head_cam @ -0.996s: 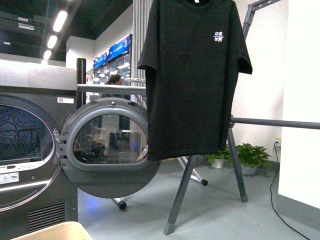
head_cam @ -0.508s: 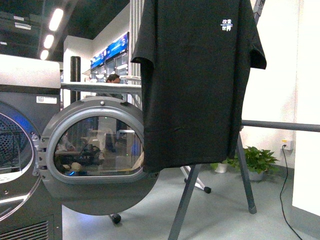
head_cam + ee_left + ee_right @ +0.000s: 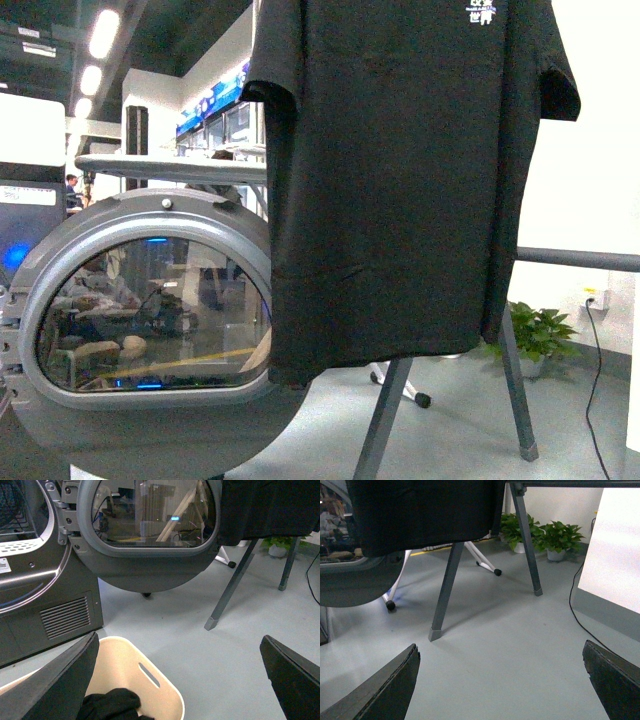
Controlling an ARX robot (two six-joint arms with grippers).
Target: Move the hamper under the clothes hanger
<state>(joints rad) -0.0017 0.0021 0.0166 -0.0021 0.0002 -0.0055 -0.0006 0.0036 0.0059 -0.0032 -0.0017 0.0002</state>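
The hamper point(image 3: 125, 667), a cream tub with a slot handle, stands on the floor in front of the dryer and holds dark clothes point(image 3: 112, 705). My left gripper point(image 3: 178, 645) hangs open above its far rim, one finger point(image 3: 65, 675) over the tub and the other over bare floor. The clothes hanger point(image 3: 385, 420) is a dark grey tube rack with slanted legs and a horizontal bar point(image 3: 580, 259). A black T-shirt point(image 3: 400, 180) hangs from it. One rack leg point(image 3: 232, 587) lands beyond the hamper. My right gripper point(image 3: 500, 650) is open over bare floor, short of a rack leg point(image 3: 445, 592). The front view shows neither the hamper nor the grippers.
The grey dryer point(image 3: 45, 610) has its round door point(image 3: 150, 330) swung open towards the rack. Potted plants point(image 3: 540, 535) stand by the back wall. A black cable point(image 3: 575, 605) runs along a white panel point(image 3: 615, 550). Grey floor point(image 3: 210, 660) lies between hamper and rack.
In the front view the dryer door and T-shirt have grown larger, and the door has slid left and down. The hamper corner at the bottom edge has dropped out of sight.
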